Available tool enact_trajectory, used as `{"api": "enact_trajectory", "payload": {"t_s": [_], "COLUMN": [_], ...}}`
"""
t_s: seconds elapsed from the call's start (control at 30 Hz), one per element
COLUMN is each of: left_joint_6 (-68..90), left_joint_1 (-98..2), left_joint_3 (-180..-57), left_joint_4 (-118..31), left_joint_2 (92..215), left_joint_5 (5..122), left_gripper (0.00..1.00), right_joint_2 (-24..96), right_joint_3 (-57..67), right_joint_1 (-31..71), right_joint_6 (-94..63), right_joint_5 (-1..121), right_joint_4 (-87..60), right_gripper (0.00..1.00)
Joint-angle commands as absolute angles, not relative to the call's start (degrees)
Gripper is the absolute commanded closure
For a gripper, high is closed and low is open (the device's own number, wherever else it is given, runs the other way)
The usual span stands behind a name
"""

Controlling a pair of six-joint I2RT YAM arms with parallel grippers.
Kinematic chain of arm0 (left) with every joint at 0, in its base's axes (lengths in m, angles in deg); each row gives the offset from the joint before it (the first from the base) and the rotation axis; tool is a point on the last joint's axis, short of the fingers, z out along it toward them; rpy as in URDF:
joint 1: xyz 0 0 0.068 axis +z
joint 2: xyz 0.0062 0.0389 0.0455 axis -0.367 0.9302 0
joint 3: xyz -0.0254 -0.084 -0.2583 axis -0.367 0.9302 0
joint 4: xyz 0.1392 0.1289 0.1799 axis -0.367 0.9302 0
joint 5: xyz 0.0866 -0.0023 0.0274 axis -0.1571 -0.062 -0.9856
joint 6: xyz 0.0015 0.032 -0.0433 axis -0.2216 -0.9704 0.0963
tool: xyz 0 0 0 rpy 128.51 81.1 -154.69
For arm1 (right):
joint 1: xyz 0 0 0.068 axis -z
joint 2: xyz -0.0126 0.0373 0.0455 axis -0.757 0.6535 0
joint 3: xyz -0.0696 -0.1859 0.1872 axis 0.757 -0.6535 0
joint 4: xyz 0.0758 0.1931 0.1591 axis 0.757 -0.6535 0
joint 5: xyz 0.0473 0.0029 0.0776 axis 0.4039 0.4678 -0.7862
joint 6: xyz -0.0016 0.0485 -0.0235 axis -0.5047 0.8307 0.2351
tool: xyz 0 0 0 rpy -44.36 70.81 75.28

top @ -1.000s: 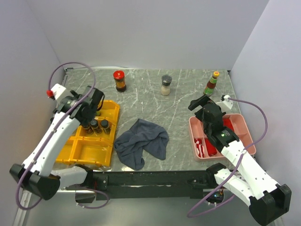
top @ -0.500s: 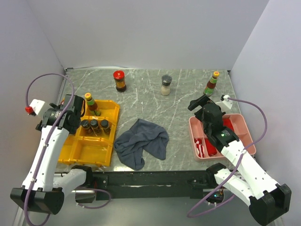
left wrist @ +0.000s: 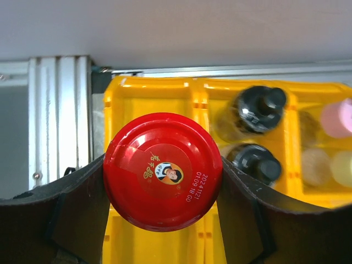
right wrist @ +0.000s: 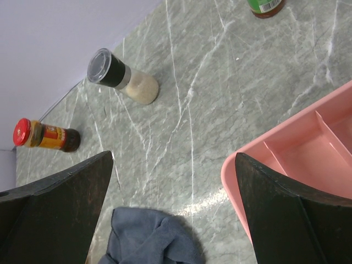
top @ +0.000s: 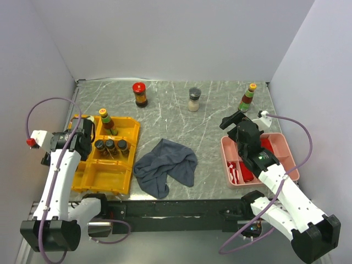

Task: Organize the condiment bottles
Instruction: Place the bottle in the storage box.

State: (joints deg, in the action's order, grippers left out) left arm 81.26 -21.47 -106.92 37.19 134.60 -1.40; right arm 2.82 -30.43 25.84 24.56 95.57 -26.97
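Note:
My left gripper [left wrist: 163, 184] is shut on a red-capped jar [left wrist: 163, 165], held over the left end of the yellow tray [left wrist: 165, 245]. From above, that gripper [top: 83, 137] hides the jar. The tray [top: 107, 177] holds three black-capped bottles [top: 110, 146] and a yellow-capped sauce bottle [top: 106, 121]. At the table's far side stand another red-capped jar [top: 139, 94], a grey-capped shaker [top: 194, 99] and an orange-capped bottle [top: 248, 97]. My right gripper [top: 231, 120] hangs open and empty by the pink tray [top: 286, 144].
A dark grey cloth [top: 166, 165] lies crumpled between the two trays. Red items lie in the pink tray's near compartments. Pink and pale-yellow caps [left wrist: 336, 118] show in the yellow tray's right part. Walls close the table on three sides.
The left arm has swung left and nearer, from over the yellow tray's far part to its left edge, uncovering the yellow-capped bottle. The right arm has not moved.

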Motion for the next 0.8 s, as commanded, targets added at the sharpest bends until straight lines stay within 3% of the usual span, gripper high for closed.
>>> {"api": "enact_trajectory", "payload": {"t_s": [0.0,0.6,0.77], "left_joint_6": [84.94,86.68,88.71], "left_joint_1": [-18.72,-15.82,-15.82], "left_joint_3": [-105.59,-99.87,-97.86], "left_joint_4": [35.54,28.31,27.79], "left_joint_2": [133.99,136.71,138.82], "left_joint_5": [-2.62,3.8,3.71], "left_gripper": [0.99,0.99,0.89], "right_joint_2": [3.19,2.67,2.4], "right_joint_3": [-29.61,-29.25,-29.52], "right_joint_1": [26.08,26.08,25.99], "right_joint_6": [24.07,23.63,23.45], "right_joint_5": [95.86,96.03,95.68], "right_joint_4": [-25.23,-25.67,-25.23], "right_gripper": [0.0,0.0,0.0]}}
